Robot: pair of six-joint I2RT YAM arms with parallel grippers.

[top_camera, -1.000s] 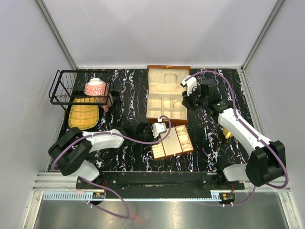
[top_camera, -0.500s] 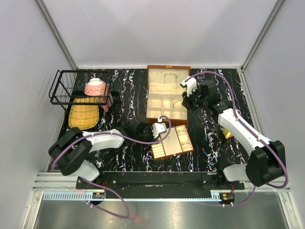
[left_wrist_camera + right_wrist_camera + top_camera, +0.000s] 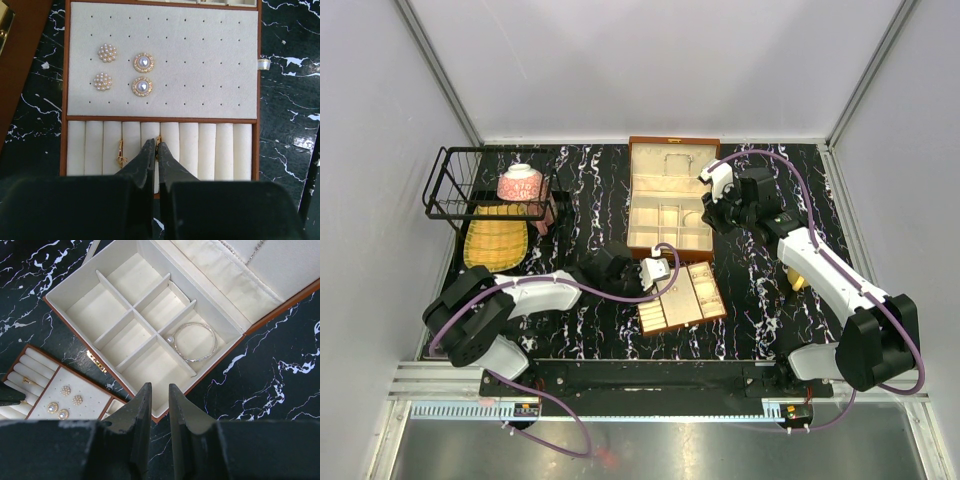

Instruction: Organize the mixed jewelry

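The removed brown tray (image 3: 162,119) lies under my left gripper (image 3: 156,144). Its cream pad carries four pearl earrings (image 3: 125,73), above a row of ring rolls. My left gripper is shut over the slot between two rolls, and a small gold ring (image 3: 159,141) peeks out between its tips. Another gold ring (image 3: 120,153) sits two slots to the left. My right gripper (image 3: 159,386) hovers open and empty over the near rim of the brown box (image 3: 75,278). A pale bangle (image 3: 195,342) lies in one compartment, and a fine chain (image 3: 250,254) lies on the lid lining.
The box (image 3: 672,150) stands open at the back centre, with the tray (image 3: 682,298) in front of it. A black wire rack (image 3: 480,185) holding a pink cup (image 3: 520,183) stands at the left, with a bamboo mat (image 3: 495,243) beside it. A yellow object (image 3: 798,281) shows under the right arm.
My left gripper's jaws have closed together over the ring rolls. Both arms have stayed almost where they were.
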